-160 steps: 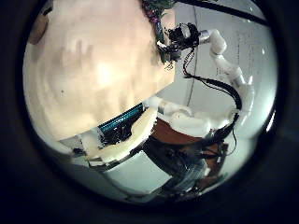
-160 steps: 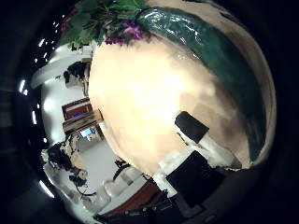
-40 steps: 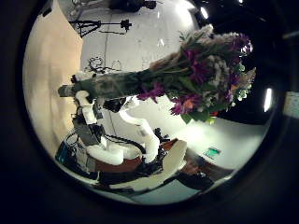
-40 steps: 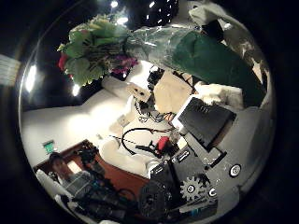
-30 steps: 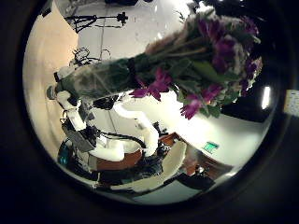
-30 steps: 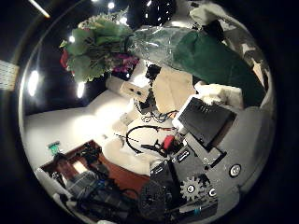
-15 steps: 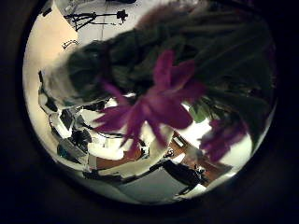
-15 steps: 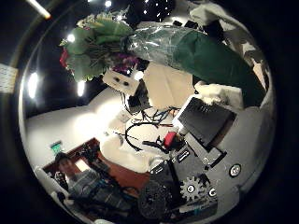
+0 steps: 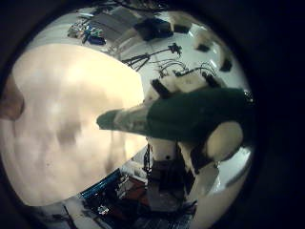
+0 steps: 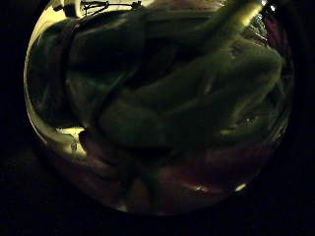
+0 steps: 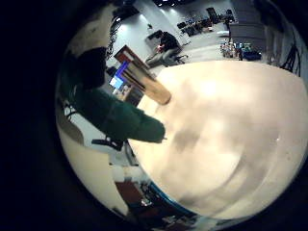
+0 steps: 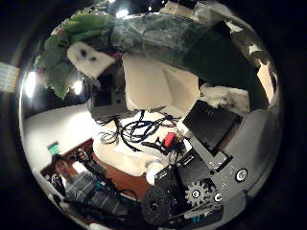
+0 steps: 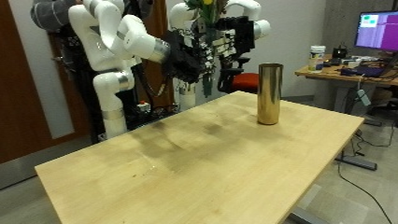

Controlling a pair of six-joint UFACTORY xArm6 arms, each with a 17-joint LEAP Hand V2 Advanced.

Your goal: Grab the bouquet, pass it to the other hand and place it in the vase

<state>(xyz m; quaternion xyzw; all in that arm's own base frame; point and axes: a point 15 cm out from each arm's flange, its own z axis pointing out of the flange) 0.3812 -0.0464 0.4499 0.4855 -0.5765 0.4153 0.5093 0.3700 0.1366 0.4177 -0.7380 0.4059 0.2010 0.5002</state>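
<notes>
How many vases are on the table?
1. A tall gold vase stands upright on the wooden table, near its far edge, beside the two hands. No other vase shows from here.

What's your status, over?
Right hand gripping bouquet above table. Left hand close against it, grip unclear. Vase upright, nothing else on table.
</notes>
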